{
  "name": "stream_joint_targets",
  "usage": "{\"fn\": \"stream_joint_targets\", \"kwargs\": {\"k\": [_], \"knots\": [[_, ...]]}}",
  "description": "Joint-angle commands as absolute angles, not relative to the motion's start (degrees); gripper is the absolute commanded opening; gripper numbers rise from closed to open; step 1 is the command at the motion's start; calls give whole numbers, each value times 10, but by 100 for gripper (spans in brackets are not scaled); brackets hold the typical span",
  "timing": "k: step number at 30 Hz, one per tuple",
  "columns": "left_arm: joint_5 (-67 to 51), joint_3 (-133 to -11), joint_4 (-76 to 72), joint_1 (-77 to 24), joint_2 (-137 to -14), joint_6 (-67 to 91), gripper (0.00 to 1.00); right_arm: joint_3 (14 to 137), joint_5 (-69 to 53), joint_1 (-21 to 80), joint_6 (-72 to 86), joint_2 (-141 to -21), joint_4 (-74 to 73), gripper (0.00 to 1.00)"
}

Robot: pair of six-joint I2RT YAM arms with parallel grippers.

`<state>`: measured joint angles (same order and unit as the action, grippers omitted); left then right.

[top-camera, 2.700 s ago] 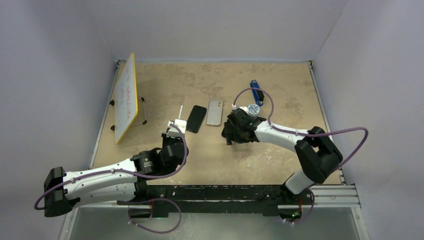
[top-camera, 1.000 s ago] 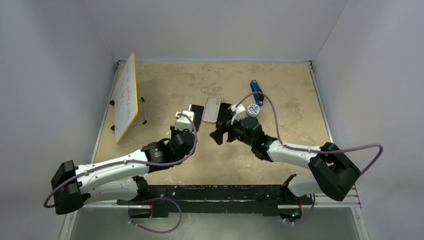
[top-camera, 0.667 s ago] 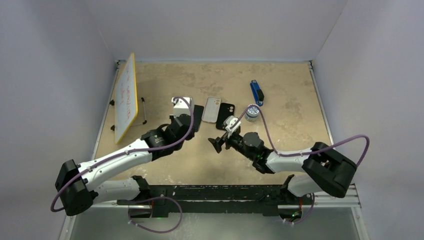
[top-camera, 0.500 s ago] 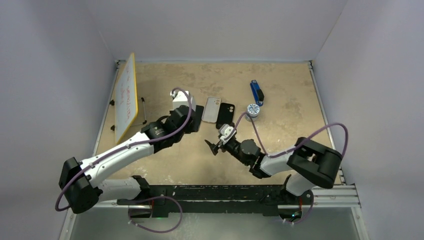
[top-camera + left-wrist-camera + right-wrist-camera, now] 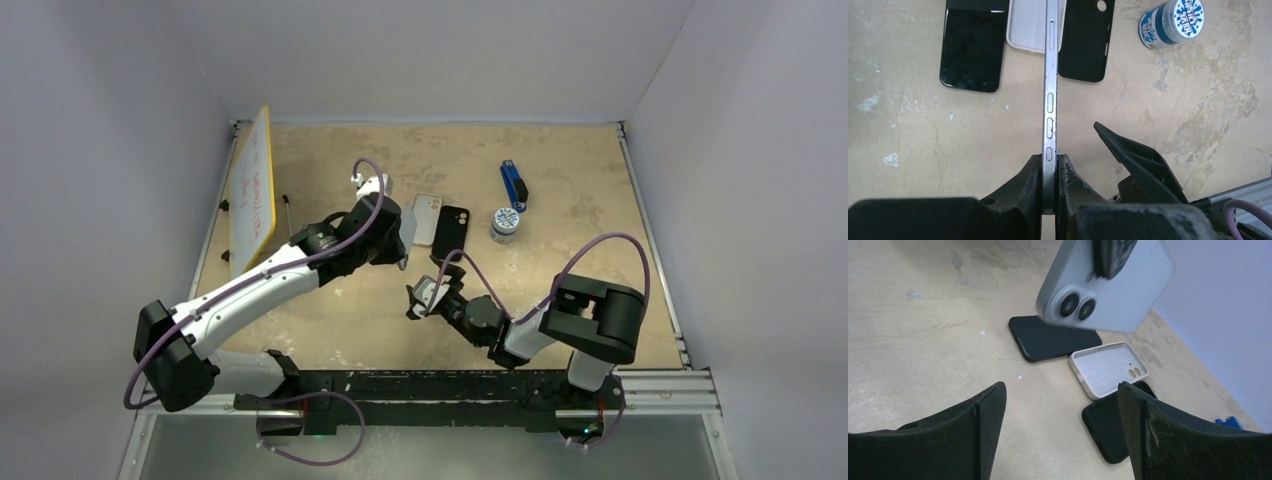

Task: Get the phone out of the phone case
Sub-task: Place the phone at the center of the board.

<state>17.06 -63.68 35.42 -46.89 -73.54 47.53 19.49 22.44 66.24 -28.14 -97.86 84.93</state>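
Note:
My left gripper (image 5: 1049,162) is shut on a silver-blue phone (image 5: 1050,95), held edge-on above the table. The phone also shows in the right wrist view (image 5: 1118,295), back and twin lenses facing that camera. An empty black case (image 5: 1085,42) lies on the table to its right, also seen in the top view (image 5: 451,232). My right gripper (image 5: 1063,435) is open and empty, raised above the table near the front (image 5: 418,298), short of the cases. In the top view my left gripper (image 5: 400,240) sits left of the cases.
An empty white case (image 5: 427,218) lies left of the black case. A black phone (image 5: 973,47) lies face up further left. A blue-and-white jar (image 5: 503,224), a blue tool (image 5: 514,185) and a small whiteboard (image 5: 252,195) stand on the table.
My right gripper carried the black case to the spot beside the white case, let it go, and pulled back toward the front. My left gripper moved away from me with the phone.

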Motion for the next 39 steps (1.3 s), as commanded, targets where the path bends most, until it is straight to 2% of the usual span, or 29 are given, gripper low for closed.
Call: {"fn": "stream_joint_targets", "kwargs": {"k": [1,9,23,31,37,39], "knots": [[127,-677,344,-458,-730,496,0,217,245,668,-334,-954,1063,82],[7,-686,334,-412,-718,402,0,212,149,670,-429,-936,1063,82],[-193,-699,370,-338,-706,349,0,222,140,670,-576,-934,1063,74],[-278,-684,369,-321,-714,356,0,240,155,671,-652,-950,1063,64],[-306,-669,365,-308,-709,363,0,244,160,671,-659,-961,1063,45],[-318,-664,360,-299,-706,366,0,243,169,671,-656,-961,1063,34]]}}
